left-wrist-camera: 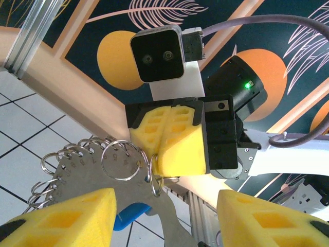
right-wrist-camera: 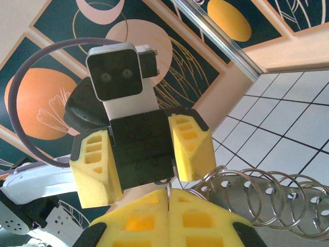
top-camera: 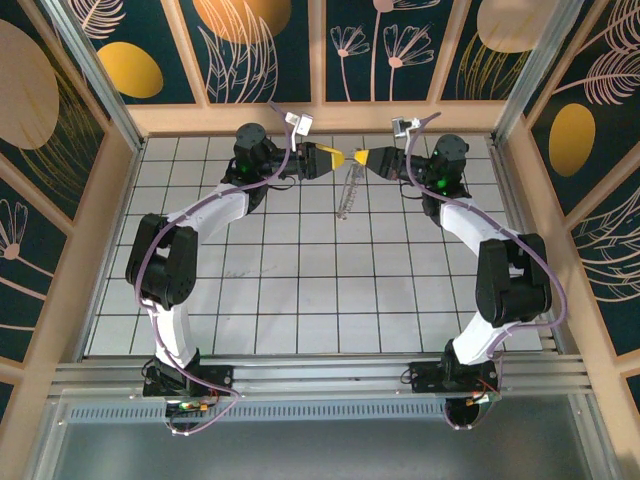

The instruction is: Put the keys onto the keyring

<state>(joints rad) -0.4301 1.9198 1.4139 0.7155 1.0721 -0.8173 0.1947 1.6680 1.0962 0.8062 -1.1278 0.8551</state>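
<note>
Slippage is my worry: right gripper (left-wrist-camera: 164, 144) clamps the flat, silver, ring-fringed metal keyring (left-wrist-camera: 85, 167). Left gripper (top-camera: 337, 159) gapes half-wide, so the small blue-headed key (left-wrist-camera: 131, 213) beside its finger may drop.

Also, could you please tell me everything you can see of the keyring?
The keyring is a flat, dull silver metal band with stamped numbers, its outer edge fringed with many small wire loops. It hangs above the tiled floor, pinched at the rim by the shut right pincer. The left pincer stands open either side of it, not visibly touching. A blue key shows just beside it.
</note>
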